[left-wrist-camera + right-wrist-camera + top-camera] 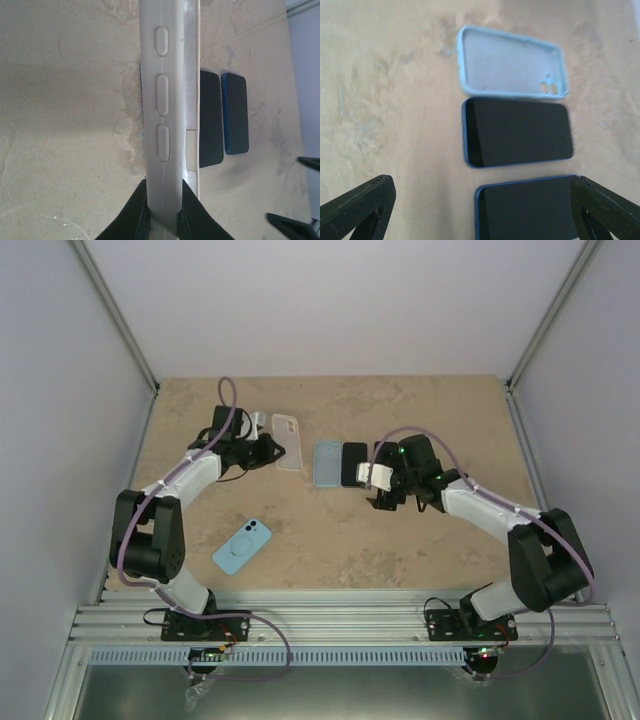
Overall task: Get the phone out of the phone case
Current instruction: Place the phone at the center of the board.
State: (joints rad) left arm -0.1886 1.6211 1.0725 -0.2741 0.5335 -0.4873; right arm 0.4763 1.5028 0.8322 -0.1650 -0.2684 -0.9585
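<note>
My left gripper (162, 212) is shut on the long edge of a translucent white phone case (162, 125), held tilted above the table (288, 440). No phone sits in it. A light blue empty case (512, 67) lies open side up on the table. Beside it lies a bare dark phone with a blue rim (517, 131). A second bare blue-rimmed phone (530, 210) lies flat between the wide-apart fingers of my open right gripper (482, 210), which hovers over it (370, 478). Neither finger visibly touches it.
Another phone in a light blue case (242, 545) lies back up on the near left of the tan table (400, 550). Grey walls enclose the table on three sides, and an aluminium rail (340, 625) runs along the near edge.
</note>
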